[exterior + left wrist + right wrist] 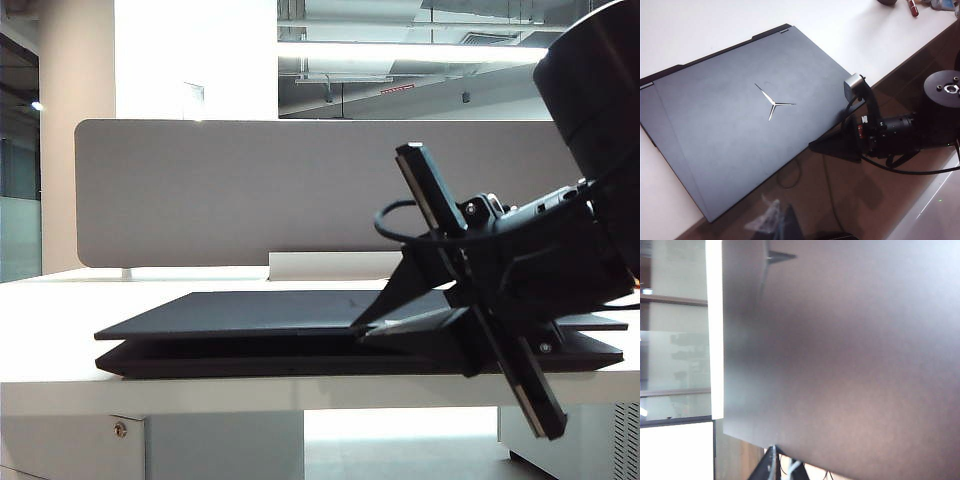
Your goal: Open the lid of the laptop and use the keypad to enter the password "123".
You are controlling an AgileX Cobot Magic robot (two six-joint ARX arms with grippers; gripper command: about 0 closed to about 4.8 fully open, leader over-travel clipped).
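While lid (300,312) sits cracked just above laptop base (300,358) on white table (50,340), grey divider board (240,190) behind, step in hand is lid-opening; keypad hidden, no digit entered yet. Left claw's fingertips show at bottom of its own view; its camera looks down on Y emblem (773,104). Right claw (372,326) at lid's front edge, right of centre, fingers closed but not gripping that edge. Next: lift lid slowly, base likely staying flat.

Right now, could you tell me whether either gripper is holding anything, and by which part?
The right gripper is shut on nothing, at the front edge of the lid, lifted slightly off the laptop. The left gripper is holding nothing.
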